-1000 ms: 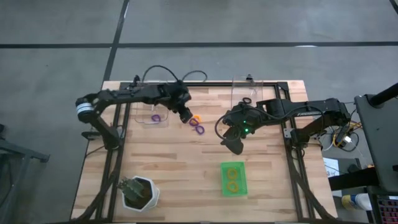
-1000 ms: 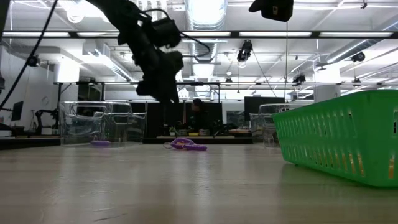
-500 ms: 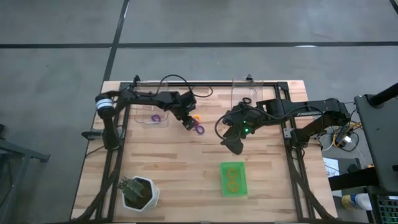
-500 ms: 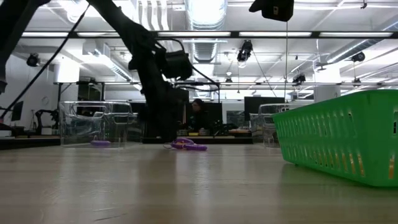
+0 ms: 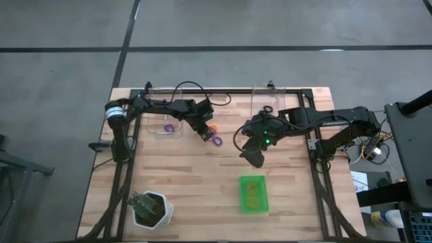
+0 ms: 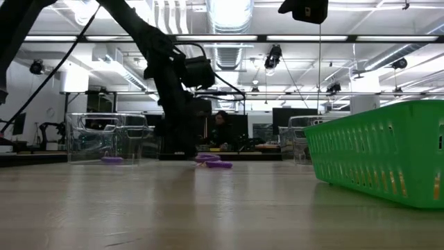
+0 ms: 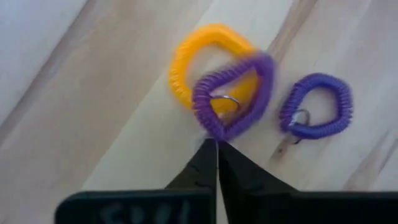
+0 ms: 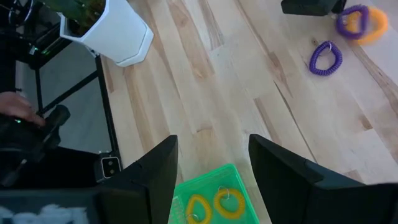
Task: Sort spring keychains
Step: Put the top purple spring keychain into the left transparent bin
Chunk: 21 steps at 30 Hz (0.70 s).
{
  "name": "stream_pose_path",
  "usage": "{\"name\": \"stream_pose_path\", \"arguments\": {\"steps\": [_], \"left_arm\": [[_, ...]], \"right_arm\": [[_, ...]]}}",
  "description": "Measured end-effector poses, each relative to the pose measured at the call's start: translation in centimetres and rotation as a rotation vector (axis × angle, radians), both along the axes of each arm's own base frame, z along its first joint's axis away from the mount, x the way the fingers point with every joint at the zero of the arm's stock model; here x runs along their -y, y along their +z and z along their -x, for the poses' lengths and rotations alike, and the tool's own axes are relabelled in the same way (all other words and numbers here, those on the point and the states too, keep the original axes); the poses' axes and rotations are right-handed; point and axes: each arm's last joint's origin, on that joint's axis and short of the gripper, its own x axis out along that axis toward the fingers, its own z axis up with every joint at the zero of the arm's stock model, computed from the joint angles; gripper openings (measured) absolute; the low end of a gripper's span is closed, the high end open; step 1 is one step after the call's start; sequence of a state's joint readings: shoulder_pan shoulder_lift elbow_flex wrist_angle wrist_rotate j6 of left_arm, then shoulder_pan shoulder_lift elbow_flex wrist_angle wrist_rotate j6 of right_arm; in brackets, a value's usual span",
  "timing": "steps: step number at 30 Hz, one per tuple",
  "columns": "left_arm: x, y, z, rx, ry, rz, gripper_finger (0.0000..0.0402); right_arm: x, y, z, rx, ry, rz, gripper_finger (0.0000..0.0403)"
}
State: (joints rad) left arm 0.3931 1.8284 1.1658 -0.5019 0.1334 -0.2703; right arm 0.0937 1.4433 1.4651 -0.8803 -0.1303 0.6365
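An orange-yellow spring keychain lies on the wooden table with a purple one across it. A second purple one lies just beside them. My left gripper is down at the table, shut at the overlapping purple coil's near rim; in the high view it is between the left clear bin and these keychains. My right gripper hangs open above the table's middle, holding nothing. Two orange-yellow keychains lie in the green tray. My left gripper has its two fingertips together on the near rim of the purple coil that overlaps the orange-yellow one. Only the very tips reach the coil. The fingers slant down at it from the table's left side. The coil lies on the table and on the orange-yellow keychain.
A clear bin at the far left holds a purple keychain. Another clear bin at the far middle holds a black one. A white pot with a plant stands at the near left. The green tray's wall fills the low view's right.
My left gripper has come down from above the table to the table top beside the orange-yellow and purple keychains, moving a little toward the near edge. The right arm has kept still.
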Motion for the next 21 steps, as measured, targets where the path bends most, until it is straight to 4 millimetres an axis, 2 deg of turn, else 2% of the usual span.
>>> {"name": "stream_pose_path", "arguments": {"steps": [9, 13, 18, 21], "left_arm": [[0.0, 4.5, 0.2, 0.109, -0.029, -0.046, 0.0], [-0.3, 5.8, 0.1, 0.159, 0.012, -0.049, 0.0], [-0.4, 4.4, -0.1, 0.114, 0.024, 0.02, 0.0003], [-0.1, 3.5, -0.5, 0.106, -0.003, 0.071, 0.0024]], "right_arm": [[0.0, 0.0, 0.0, -0.002, 0.002, 0.003, 0.0192], [0.0, 0.0, 0.0, -0.002, 0.003, 0.003, 0.0192], [0.0, 0.0, 0.0, -0.002, 0.003, 0.003, 0.0192], [0.0, 0.0, 0.0, -0.002, 0.002, 0.003, 0.0192]]}}
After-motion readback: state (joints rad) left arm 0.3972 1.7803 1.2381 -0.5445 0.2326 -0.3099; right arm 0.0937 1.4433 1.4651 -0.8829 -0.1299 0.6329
